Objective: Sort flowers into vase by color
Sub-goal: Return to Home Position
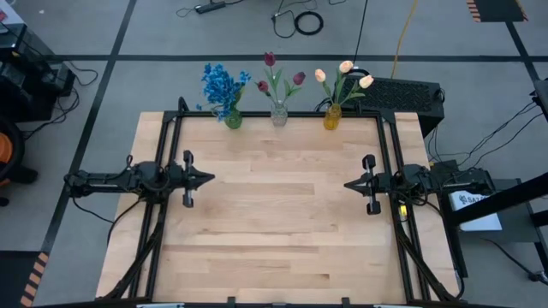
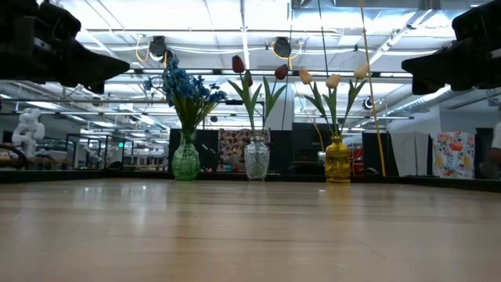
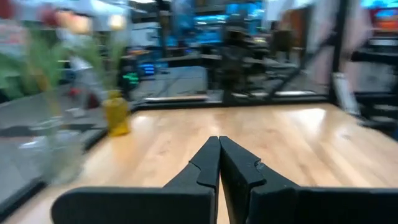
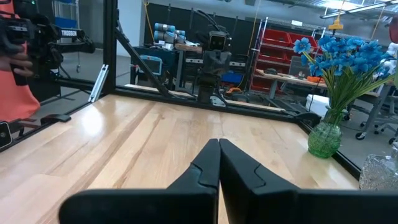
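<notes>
Three vases stand in a row along the table's far edge. The green vase [image 1: 233,120] holds the blue flowers [image 1: 223,85]. A clear vase [image 1: 279,114] holds the dark red tulips [image 1: 272,70]. In the yellow vase [image 1: 332,117] stand the cream-yellow tulips [image 1: 342,75]. The low view shows the same row: blue flowers [image 2: 184,86], red tulips [image 2: 254,74], cream tulips [image 2: 333,78]. My left gripper [image 1: 209,179] hovers shut at the table's left side, my right gripper [image 1: 348,184] shut at the right side, both far from the vases. Each wrist view shows shut fingers: left [image 3: 219,144], right [image 4: 219,144].
The wooden table top [image 1: 274,222] lies bare between the arms. A black metal frame [image 1: 171,128] borders the table. A dark box [image 1: 402,94] sits behind the far right corner. A person's sleeve [image 4: 15,87] shows beyond the table in the right wrist view.
</notes>
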`<state>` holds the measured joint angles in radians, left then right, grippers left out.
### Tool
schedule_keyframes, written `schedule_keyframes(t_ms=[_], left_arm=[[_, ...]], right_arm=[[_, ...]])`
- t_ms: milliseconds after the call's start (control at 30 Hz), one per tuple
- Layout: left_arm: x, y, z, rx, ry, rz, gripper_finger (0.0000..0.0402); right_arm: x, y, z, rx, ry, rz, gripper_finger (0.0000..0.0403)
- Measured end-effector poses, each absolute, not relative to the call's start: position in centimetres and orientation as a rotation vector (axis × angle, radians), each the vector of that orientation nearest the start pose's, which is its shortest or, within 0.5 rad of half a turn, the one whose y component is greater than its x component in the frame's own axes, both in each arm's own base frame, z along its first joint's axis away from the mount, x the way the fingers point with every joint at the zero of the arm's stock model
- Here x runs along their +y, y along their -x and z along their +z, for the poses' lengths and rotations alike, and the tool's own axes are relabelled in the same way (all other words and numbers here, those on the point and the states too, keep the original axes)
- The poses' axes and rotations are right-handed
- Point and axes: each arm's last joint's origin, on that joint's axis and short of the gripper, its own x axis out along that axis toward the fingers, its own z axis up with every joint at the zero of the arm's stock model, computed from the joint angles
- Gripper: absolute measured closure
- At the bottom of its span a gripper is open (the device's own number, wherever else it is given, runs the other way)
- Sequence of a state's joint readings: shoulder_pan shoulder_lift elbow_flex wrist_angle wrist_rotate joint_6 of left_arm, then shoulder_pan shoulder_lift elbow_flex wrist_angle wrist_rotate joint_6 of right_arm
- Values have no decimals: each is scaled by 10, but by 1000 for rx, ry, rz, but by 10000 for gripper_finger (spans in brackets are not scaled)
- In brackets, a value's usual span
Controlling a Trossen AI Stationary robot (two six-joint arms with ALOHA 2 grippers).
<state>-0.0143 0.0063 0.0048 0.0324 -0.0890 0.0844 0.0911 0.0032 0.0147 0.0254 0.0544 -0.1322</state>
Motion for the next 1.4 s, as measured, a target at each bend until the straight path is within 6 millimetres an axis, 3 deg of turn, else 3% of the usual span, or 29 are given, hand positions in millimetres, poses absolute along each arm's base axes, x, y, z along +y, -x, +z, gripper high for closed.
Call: schedule_keyframes(t_ms=[100,1400], left_arm=[[-1,-98,167,-23,-68,2,388],[-1,-98,166,-14,-59,2,388]], right_arm=[[7,-97,171,-39,129,35,403],[7,-97,171,-39,129,35,403]])
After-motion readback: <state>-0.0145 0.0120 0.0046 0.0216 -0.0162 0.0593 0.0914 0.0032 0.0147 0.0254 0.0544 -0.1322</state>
